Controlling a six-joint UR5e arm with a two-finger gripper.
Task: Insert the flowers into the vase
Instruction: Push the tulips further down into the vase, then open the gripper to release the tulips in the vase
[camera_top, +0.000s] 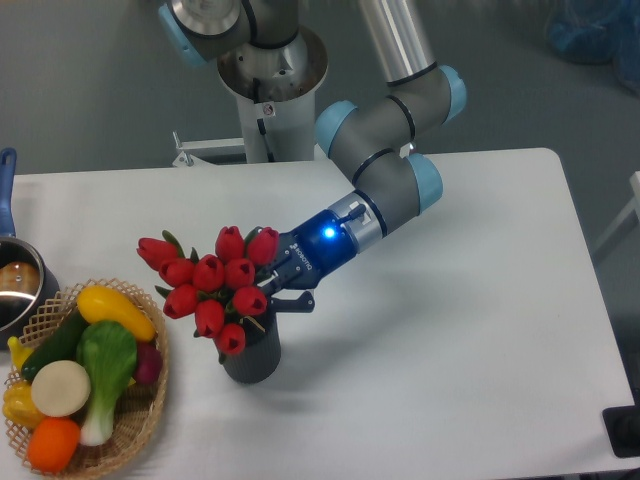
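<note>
The flowers (215, 283), a bunch of red tulip buds with green leaves, hang tilted to the left over the mouth of the vase (254, 355), a small dark grey ribbed cylinder near the table's front. My gripper (272, 293) reaches in from the right and is shut on the stems just above the vase's rim. The stems' lower ends are hidden behind the buds and the rim, so how deep they sit cannot be seen.
A wicker basket (138, 420) of colourful toy vegetables stands at the front left, close to the vase. A metal pot (18, 285) with a blue handle sits at the left edge. The arm's base (270, 90) rises behind the table.
</note>
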